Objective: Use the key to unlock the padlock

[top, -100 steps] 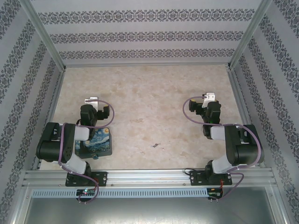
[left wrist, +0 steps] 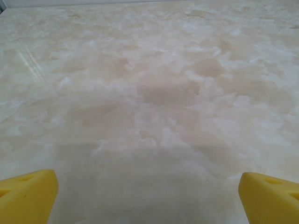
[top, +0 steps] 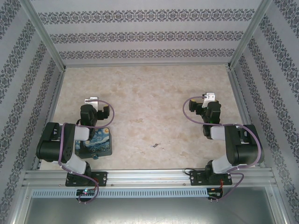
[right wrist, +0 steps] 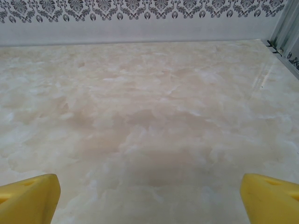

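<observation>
My left gripper (left wrist: 149, 205) stands wide, its two yellow fingertips (left wrist: 25, 196) at the bottom corners of my left wrist view with bare marbled table (top: 149, 88) between them and nothing in the grasp. My right gripper (right wrist: 149, 203) is spread just as wide, its yellow fingertips (right wrist: 28, 198) at the corners of its own view, facing across the table toward the patterned back wall (right wrist: 140, 9) and holding nothing. From above, both arms are folded close to their bases, my left one at the left side of the table and my right one well apart at the right. The square painted tin box (top: 102, 141) lies flat near the front edge, partly under my left arm. The padlock (top: 94, 156) seems to be the small dark lump touching the box's near edge (it is too tiny for me to make out its shackle or say whether it is locked). A dark speck (top: 153, 146) lies on the open table to the right of the box, between my two arms; I cannot tell what it is.
</observation>
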`<control>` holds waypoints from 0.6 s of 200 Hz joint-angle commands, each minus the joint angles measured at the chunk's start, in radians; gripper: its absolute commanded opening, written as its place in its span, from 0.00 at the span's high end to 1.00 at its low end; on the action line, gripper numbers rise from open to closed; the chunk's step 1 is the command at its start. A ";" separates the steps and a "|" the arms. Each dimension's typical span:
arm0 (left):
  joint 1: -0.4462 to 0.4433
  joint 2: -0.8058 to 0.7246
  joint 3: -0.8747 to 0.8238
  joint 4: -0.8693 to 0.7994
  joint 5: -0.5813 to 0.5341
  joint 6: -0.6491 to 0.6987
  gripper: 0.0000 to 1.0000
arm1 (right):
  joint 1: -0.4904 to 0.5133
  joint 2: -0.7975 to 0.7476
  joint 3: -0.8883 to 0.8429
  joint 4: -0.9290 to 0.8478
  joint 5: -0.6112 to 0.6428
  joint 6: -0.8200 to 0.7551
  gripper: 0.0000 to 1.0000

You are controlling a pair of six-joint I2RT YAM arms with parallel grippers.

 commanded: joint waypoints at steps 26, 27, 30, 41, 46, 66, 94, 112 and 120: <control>0.016 -0.005 0.017 0.017 0.023 0.001 0.00 | -0.014 -0.001 -0.011 0.032 -0.035 -0.001 0.02; 0.016 -0.006 0.017 0.018 0.023 0.002 0.00 | -0.014 -0.001 -0.011 0.032 -0.036 -0.001 0.02; 0.016 -0.008 0.017 0.018 0.021 0.002 0.00 | -0.014 -0.001 -0.011 0.031 -0.034 -0.002 0.02; 0.015 -0.035 0.034 -0.035 0.001 -0.009 0.00 | -0.014 -0.011 -0.008 0.028 0.000 0.014 0.02; 0.015 -0.053 0.046 -0.070 -0.012 -0.016 0.00 | -0.014 -0.024 -0.004 0.018 0.013 0.020 0.02; 0.019 -0.110 0.091 -0.195 -0.015 -0.019 0.00 | -0.014 -0.086 0.043 -0.114 0.031 0.021 0.02; 0.019 -0.187 0.148 -0.334 -0.044 -0.037 0.00 | -0.015 -0.165 0.125 -0.344 0.004 0.041 0.02; 0.019 -0.240 0.216 -0.470 -0.063 -0.090 0.00 | -0.020 -0.167 0.247 -0.583 0.063 0.199 0.02; 0.019 -0.260 0.252 -0.545 -0.072 -0.128 0.00 | -0.025 -0.147 0.305 -0.683 0.088 0.296 0.02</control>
